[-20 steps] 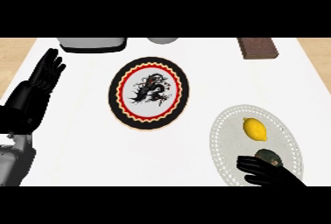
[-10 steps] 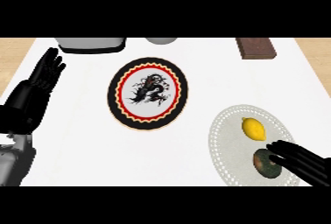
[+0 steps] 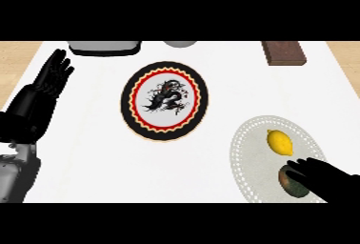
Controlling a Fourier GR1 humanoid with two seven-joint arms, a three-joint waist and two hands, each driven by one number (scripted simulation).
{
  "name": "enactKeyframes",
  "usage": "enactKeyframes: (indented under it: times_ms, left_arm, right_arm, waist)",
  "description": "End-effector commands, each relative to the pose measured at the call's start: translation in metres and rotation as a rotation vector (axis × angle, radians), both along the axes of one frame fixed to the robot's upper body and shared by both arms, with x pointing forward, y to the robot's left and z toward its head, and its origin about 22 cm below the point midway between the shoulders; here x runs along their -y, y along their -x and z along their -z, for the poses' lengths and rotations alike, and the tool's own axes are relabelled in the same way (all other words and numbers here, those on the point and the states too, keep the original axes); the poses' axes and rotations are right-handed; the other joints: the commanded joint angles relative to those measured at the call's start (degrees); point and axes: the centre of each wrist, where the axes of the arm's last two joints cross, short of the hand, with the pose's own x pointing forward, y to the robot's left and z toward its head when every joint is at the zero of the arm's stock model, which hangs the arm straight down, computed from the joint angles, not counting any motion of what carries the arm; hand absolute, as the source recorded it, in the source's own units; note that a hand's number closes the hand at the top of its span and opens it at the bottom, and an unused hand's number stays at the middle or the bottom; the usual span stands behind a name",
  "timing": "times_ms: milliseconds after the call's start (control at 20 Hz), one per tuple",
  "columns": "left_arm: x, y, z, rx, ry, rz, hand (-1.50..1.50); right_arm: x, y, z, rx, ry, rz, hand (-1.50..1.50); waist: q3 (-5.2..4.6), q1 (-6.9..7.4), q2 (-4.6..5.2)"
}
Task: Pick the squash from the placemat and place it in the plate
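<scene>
The squash (image 3: pixel 290 183), dark green and brownish, lies at the near end of the white lacy placemat (image 3: pixel 246 143) on the right. My right hand (image 3: pixel 329 177) comes in from the lower right corner. Its fingers are stretched out over the squash's right and upper side, not curled round it, and they hide that side. The plate (image 3: pixel 165 99), with a black, red and yellow rim and a dragon picture, sits at the middle of the counter, left of the placemat, with nothing on it. At the left edge my left hand (image 3: pixel 48 82) rests open, fingers up.
A yellow lemon (image 3: pixel 280 142) lies on the placemat just behind the squash. Along the counter's back edge stand a grey container (image 3: pixel 103 46), a grey round vessel (image 3: pixel 181 44) and a brown block (image 3: pixel 283 52).
My right hand has slid from the squash's left side to its upper right side, still covering part of the squash. The squash stays on the placemat. The left hand has not moved.
</scene>
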Motion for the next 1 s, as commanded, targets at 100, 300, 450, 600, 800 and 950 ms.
enactKeyframes:
  times_ms: [100, 300, 450, 600, 800, 950]
  left_arm:
    - [0.004, 0.004, 0.001, 0.003, -0.009, -0.002, 0.00]
    - [0.009, 0.016, 0.006, 0.004, 0.005, 0.009, 0.00]
    - [-0.005, 0.000, 0.012, 0.000, -0.006, 0.008, 0.00]
    - [0.009, 0.009, 0.013, 0.003, 0.015, 0.007, 0.00]
    - [-0.015, -0.002, 0.006, 0.005, 0.016, -0.005, 0.00]
    - [0.020, -0.008, 0.012, -0.003, 0.018, -0.008, 0.00]
  right_arm:
    - [-0.021, -0.003, 0.025, 0.018, 0.093, 0.038, -1.50]
    - [-0.016, -0.021, 0.027, 0.070, 0.151, 0.099, -1.50]
    - [-0.017, -0.015, 0.049, 0.037, 0.207, 0.121, -1.50]
    - [-0.019, -0.041, 0.038, 0.009, 0.223, 0.152, -1.50]
    - [-0.009, -0.031, 0.073, -0.009, 0.222, 0.141, -1.50]
    - [-0.003, -0.037, 0.086, -0.017, 0.226, 0.141, -1.50]
  waist:
    - [0.11, 0.30, 0.02]
    - [0.11, 0.46, 0.00]
    - [0.10, 0.04, 0.08]
    - [0.09, 0.44, 0.06]
    - [0.10, 0.04, 0.06]
    - [0.11, -0.06, 0.06]
